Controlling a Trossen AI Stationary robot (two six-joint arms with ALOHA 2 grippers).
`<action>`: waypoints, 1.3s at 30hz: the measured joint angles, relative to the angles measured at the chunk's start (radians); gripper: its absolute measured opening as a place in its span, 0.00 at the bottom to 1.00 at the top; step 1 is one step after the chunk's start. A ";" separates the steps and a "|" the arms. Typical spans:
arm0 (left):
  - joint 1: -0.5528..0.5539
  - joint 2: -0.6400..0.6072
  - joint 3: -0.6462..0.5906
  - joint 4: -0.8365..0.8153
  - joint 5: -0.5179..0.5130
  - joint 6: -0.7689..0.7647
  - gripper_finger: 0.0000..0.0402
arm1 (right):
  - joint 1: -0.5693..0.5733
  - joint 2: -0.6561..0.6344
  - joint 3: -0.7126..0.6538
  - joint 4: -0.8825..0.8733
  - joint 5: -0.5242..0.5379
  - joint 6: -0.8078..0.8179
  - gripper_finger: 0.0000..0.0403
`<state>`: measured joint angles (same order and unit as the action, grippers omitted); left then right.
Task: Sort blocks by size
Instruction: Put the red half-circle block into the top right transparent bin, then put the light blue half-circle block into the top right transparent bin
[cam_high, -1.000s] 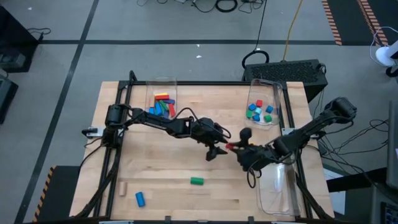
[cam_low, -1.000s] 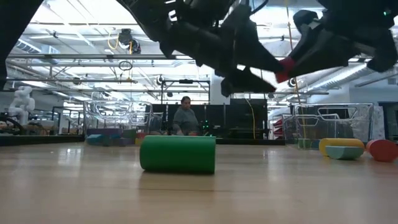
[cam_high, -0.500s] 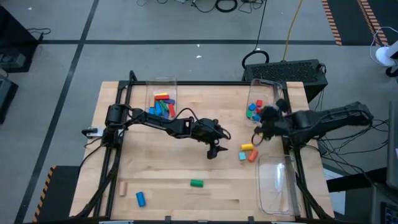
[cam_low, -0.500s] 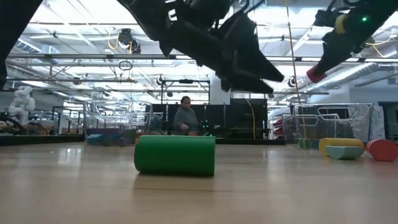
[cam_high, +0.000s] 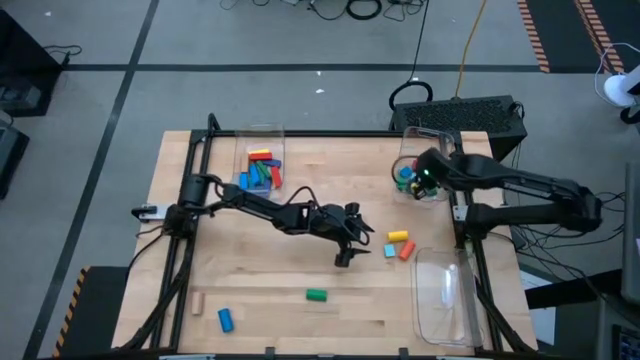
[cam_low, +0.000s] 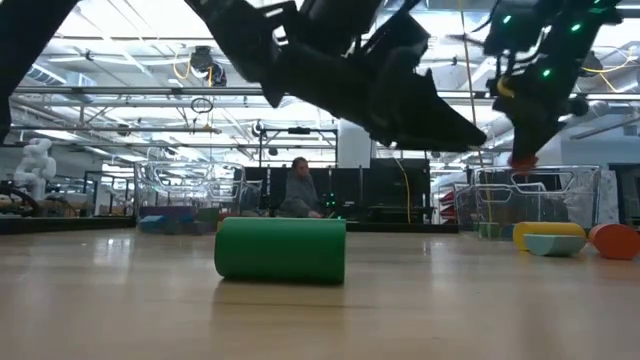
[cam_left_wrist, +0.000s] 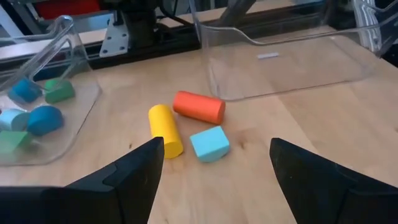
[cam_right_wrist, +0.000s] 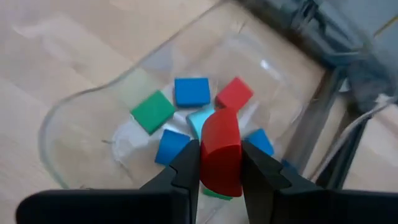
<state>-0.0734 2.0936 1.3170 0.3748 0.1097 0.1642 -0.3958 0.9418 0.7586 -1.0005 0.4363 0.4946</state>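
My right gripper (cam_right_wrist: 219, 171) is shut on a red block (cam_right_wrist: 221, 149) and hangs over the clear bin (cam_high: 428, 150) at the far right, which holds blue, green and red blocks. In the low view the red block (cam_low: 522, 160) shows at its fingertips. My left gripper (cam_left_wrist: 211, 186) stands open above mid-table (cam_high: 352, 243), with nothing between its fingers. It points at a yellow cylinder (cam_left_wrist: 165, 129), an orange cylinder (cam_left_wrist: 199, 107) and a light-blue block (cam_left_wrist: 209, 143), which lie together on the table. A green cylinder (cam_high: 316, 294) lies on its side nearer the front. My right gripper pinches the red block by two opposite sides (cam_right_wrist: 208, 158) between its two fingers (cam_right_wrist: 185, 171). The fingers slant steeply down from above. The block is lifted clear and hangs over the blocks in the bin.
A second clear bin (cam_high: 262, 165) with coloured blocks stands at the far middle-left. Another clear bin (cam_high: 445, 295) lies at the near right. A blue cylinder (cam_high: 226, 319) and a plain wood block (cam_high: 198, 300) lie near the front left.
My right gripper has swung from mid-table, beside my left gripper, toward the table's far right and up to the bin, rolling and tipping downward. It carries the red block with it. The yellow, orange and light-blue blocks it covered now show. My left gripper has rolled and dipped slightly.
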 joint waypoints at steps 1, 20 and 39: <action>0.000 0.009 0.000 0.010 0.000 0.000 0.73 | -0.024 0.019 0.000 0.011 -0.023 -0.020 0.17; 0.000 0.118 0.000 0.112 0.000 0.000 0.73 | -0.232 0.345 0.000 0.179 -0.267 -0.193 0.20; -0.021 0.142 0.008 0.239 -0.114 -0.088 0.73 | -0.150 0.058 -0.002 0.118 -0.258 -0.103 0.48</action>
<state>-0.0941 2.2359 1.3247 0.6137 -0.0041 0.0764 -0.5456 1.0002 0.7567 -0.8830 0.1780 0.3913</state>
